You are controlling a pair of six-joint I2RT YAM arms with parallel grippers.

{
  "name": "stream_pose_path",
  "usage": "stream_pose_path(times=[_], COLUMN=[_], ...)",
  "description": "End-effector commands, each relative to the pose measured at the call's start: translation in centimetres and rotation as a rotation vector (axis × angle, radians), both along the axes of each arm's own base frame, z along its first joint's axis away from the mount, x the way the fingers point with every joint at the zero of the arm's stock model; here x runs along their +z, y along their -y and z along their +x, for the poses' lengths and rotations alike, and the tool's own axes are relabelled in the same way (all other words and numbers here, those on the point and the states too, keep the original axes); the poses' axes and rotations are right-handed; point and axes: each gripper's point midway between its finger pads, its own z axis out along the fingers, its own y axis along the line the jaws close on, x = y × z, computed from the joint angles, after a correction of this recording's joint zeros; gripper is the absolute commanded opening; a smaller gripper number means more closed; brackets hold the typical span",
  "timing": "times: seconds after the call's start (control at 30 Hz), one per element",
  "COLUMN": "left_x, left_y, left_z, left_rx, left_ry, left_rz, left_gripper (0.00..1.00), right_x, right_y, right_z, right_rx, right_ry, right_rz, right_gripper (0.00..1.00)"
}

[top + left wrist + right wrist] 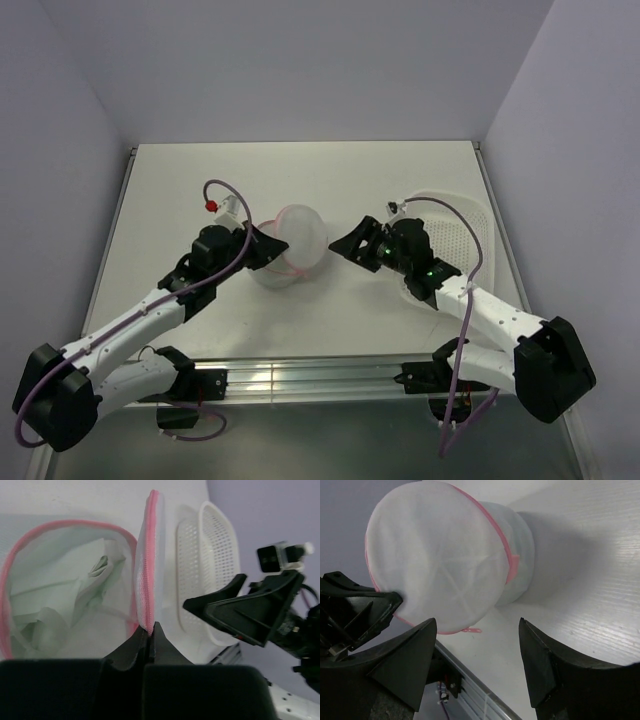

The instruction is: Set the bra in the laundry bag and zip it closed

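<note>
- Robot lab test cell: plain pale walls (300, 70) box in a white table (330, 180) across the upper frame.
- Aluminium rail (300, 380) along the bottom edge, left arm (130, 325) and right arm (500, 320) mounted there side by side.

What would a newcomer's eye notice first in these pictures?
In the middle, the laundry bag stands open like a shell, its pink rim pinched by the shut left gripper. The pale bra lies crumpled inside it. The right gripper hovers open just right of the bag, with a white basket farther right.
</note>
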Motion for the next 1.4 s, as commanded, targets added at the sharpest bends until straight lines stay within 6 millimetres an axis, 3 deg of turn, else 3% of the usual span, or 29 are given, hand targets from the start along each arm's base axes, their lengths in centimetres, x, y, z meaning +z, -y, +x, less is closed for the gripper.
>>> stream_pose_path(times=[0.0,0.03,0.2,0.33,0.4,0.43,0.5,0.57,0.93,1.37], left_x=[4.5,5.0,3.9,1.9,2.1,1.0,1.2,0.1,0.8,0.2], left_y=[0.1,-0.2,-1.6,-2.0,-2.2,-2.3,-2.4,-2.8,-4.5,-5.2], left_z=[-0.5,-0.6,-0.9,-1.6,-1.7,-2.0,-2.1,-2.3,-2.9,-3.6], left_rx=[-0.033,-0.031,-0.014,-0.014,-0.023,-0.024,-0.027,-0.016,0.033,0.054], left_ry=[0.055,0.067,0.015,-0.042,-0.045,-0.072,-0.082,-0.109,-0.101,-0.173], left_rz=[-0.208,-0.231,-0.324,-0.373,-0.420,-0.427,-0.484,-0.509,-0.651,-0.753], left_gripper=[0.00,0.00,0.00,0.00,0.00,0.00,0.00,0.00,0.00,0.00], right_x=[2.5,2.5,1.8,1.0,0.6,0.4,0.2,-0.1,-1.5,-0.4], right_y=[-1.6,-1.7,-3.0,-3.9,-4.2,-4.5,-4.8,-5.1,-5.5,-7.4], right_z=[0.3,0.3,-0.1,-0.5,-0.6,-0.9,-1.1,-1.6,-2.7,-1.6], right_rx=[0.018,0.019,0.041,0.054,0.054,0.063,0.063,0.064,0.024,0.007], right_ry=[0.069,0.068,0.039,-0.001,-0.017,-0.024,-0.035,-0.053,-0.107,-0.090], right_rz=[0.099,0.104,0.163,0.206,0.224,0.226,0.234,0.247,0.287,0.373], right_gripper=[0.74,0.74,0.74,0.74,0.73,0.73,0.74,0.73,0.71,0.67])
